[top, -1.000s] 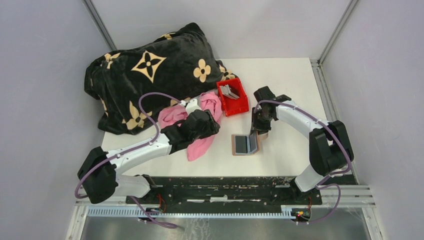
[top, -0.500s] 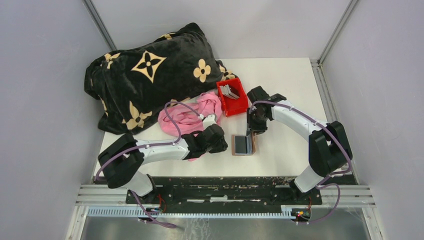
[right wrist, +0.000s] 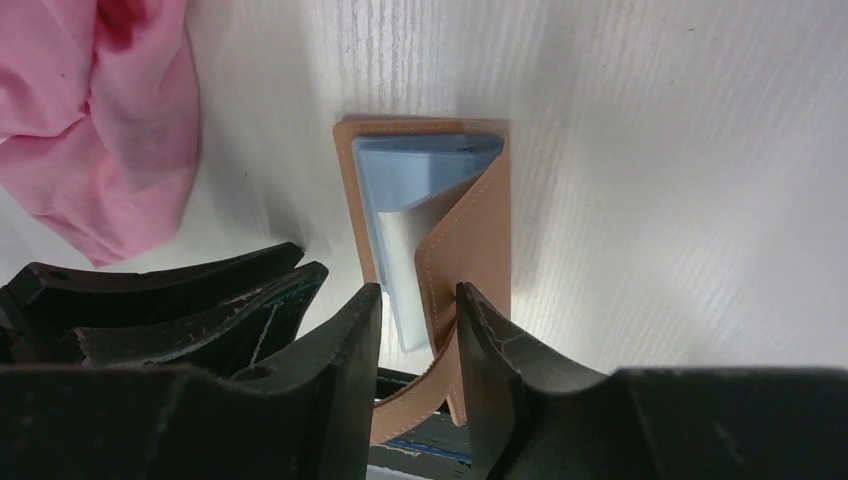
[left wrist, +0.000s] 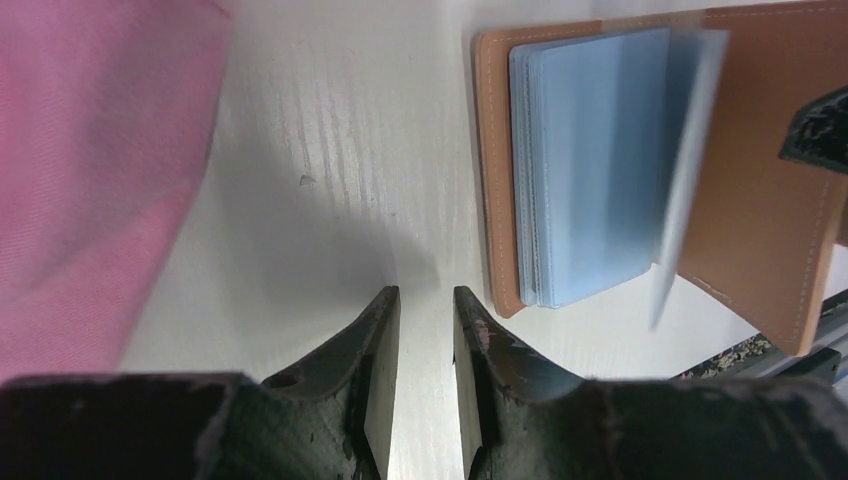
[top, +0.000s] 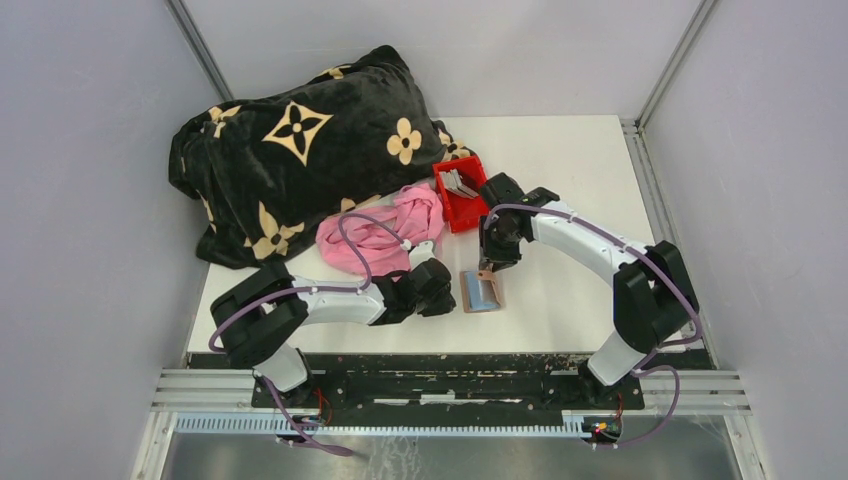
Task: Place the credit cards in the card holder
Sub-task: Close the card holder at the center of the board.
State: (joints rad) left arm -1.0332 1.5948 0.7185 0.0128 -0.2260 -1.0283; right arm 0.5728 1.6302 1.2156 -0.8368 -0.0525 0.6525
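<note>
The brown card holder (top: 483, 293) lies near the table's front edge, holding light blue cards (left wrist: 590, 160). Its cover (right wrist: 480, 230) is folded partway over them. My right gripper (right wrist: 418, 300) hangs over its far end. The jaws stand apart, and the leather snap tab (right wrist: 440, 385) passes between them, resting against one finger with a gap to the other. My left gripper (left wrist: 425, 300) sits low on the table just left of the holder, jaws narrowly apart with nothing between. More grey cards (top: 457, 182) stand in the red bin (top: 480, 208).
A pink cloth (top: 375, 235) lies left of the holder, close behind my left arm. A large black blanket (top: 300, 140) with cream flowers fills the back left. The black base rail (top: 450, 365) runs just in front of the holder.
My left arm came off the pink cloth toward the holder's left side and its jaws narrowed. My right gripper shifted left, and the holder's upright cover tipped over the cards.
</note>
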